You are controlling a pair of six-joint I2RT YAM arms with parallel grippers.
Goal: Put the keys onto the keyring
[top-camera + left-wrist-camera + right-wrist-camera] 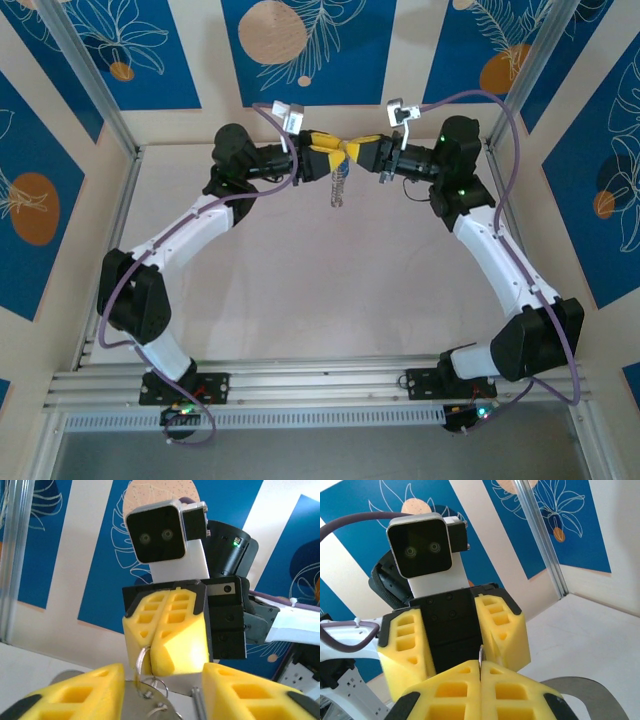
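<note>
Both grippers meet in mid-air over the back of the table. My right gripper (354, 151) (480, 672) is shut on the thin metal ring (141, 661) of the keyring, and the ring's edge (480, 656) shows between its pads. The keyring's grey tag (145, 702) (585, 695) hangs below it (337, 187). My left gripper (326, 156) (162, 692) faces the right one, open, its yellow fingers (75, 692) standing on either side of the tag and ring. I cannot make out the keys in the hanging bundle.
The beige tabletop (320, 280) lies below the arms. An aluminium frame post (85, 80) stands at the back left and another (535, 60) at the back right. Aluminium rails (320, 385) run along the near edge by the arm bases.
</note>
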